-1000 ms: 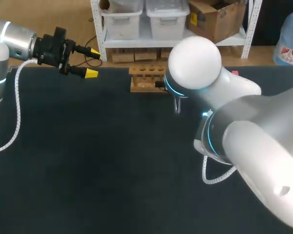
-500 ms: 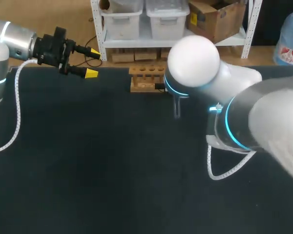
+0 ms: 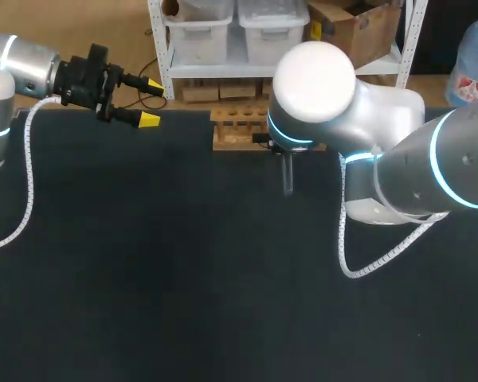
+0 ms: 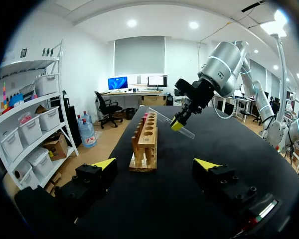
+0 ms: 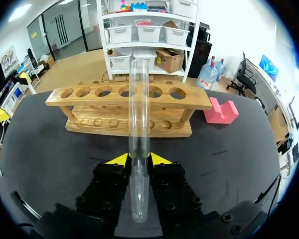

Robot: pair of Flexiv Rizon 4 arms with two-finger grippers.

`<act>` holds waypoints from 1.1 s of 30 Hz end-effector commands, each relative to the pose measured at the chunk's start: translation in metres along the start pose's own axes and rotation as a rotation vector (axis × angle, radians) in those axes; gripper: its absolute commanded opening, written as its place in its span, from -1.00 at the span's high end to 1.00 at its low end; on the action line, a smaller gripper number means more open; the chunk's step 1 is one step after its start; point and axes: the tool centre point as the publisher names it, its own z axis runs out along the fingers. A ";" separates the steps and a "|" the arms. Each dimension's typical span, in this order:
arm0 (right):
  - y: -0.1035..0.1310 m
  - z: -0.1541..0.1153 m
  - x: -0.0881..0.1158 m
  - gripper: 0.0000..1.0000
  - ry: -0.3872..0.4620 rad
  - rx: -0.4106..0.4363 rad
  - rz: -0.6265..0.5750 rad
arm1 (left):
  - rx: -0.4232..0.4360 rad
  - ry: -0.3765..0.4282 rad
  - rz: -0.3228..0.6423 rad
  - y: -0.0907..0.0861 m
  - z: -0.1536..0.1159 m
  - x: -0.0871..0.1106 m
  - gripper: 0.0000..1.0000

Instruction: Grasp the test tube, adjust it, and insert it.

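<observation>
A clear glass test tube is pinched between the yellow tips of my right gripper, which is shut on it. The tube points out ahead of the fingers towards the wooden rack with its row of round holes. In the head view the tube hangs just in front of the rack, and the right arm's own body hides its gripper. The left wrist view shows the tube tilted above the rack. My left gripper is open and holds nothing, well left of the rack.
A pink block lies on the black table beside the rack's right end. My right arm's bulky white elbow sits over the table's back right, with its cable looping below.
My right arm's forearm and elbow have swung back and to the right, out of the foreground. The tube and right gripper have stayed almost where they were. The left arm has not moved.
</observation>
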 end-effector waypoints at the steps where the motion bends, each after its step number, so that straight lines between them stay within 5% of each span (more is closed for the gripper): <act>1: 0.002 0.001 -0.003 1.00 0.088 0.007 -0.002 | 0.001 0.001 0.000 0.001 0.000 0.000 -1.00; 18: -0.007 -0.043 -0.006 1.00 -0.003 -0.024 0.055 | 0.001 0.001 0.000 0.001 0.000 0.000 -1.00; 33: -0.010 -0.098 -0.063 1.00 -0.453 -0.135 0.071 | 0.001 0.001 0.000 0.001 0.000 0.000 -1.00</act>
